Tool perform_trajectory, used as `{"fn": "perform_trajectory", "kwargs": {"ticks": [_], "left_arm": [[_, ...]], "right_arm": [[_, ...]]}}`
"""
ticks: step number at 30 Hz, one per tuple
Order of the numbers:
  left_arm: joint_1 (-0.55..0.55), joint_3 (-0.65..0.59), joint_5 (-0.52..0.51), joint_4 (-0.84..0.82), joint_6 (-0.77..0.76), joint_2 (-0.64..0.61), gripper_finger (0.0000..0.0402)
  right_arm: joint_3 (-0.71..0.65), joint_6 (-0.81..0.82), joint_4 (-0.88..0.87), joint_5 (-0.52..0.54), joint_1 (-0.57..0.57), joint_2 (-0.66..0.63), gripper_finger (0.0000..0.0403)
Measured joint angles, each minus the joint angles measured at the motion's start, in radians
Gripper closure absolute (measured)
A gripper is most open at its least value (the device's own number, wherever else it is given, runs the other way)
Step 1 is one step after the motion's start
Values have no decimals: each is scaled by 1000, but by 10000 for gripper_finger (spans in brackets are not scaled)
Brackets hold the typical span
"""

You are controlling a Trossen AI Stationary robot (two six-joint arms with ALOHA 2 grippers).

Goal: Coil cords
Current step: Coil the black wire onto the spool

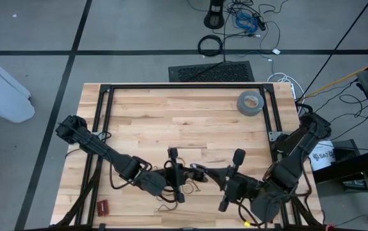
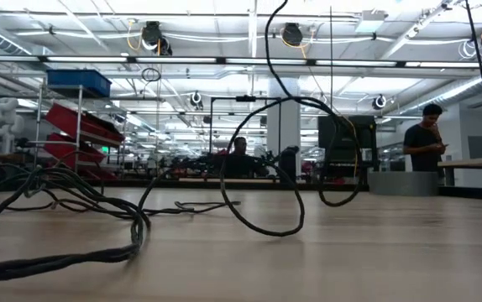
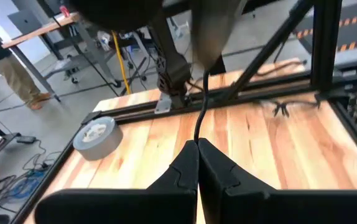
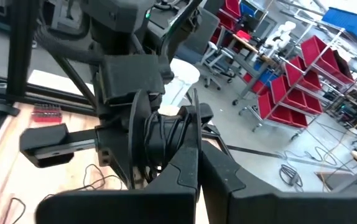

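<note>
Left tool (image 3: pixel 197 149) pinches the cord (image 3: pixel 201 106), which rises straight ahead toward the right tool (image 1: pixel 225 183), also closed on it, just beside.

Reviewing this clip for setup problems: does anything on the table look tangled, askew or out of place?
Only the cord stands out: it lies in loose, uneven loops across the table, not coiled, pinched between the shut left gripper fingers.

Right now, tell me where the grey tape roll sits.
In the high view the grey tape roll lies flat in the table's far right corner, inside the black frame, well clear of both arms.
</note>
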Motion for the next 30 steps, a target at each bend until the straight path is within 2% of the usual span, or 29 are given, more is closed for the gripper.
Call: {"fn": "perform_trajectory", "kwargs": {"ticks": [12,23,30], "left_arm": [[-10,0,0,-63,-3,-1,394],[-46,0,-4,-84,3,-6,264],[-52,0,-5,-82,-2,-14,223]], "right_arm": [[0,18,-5,3,33,-11,403],[0,13,0,4,34,-12,403],[0,9,-3,9,34,-16,403]]}}
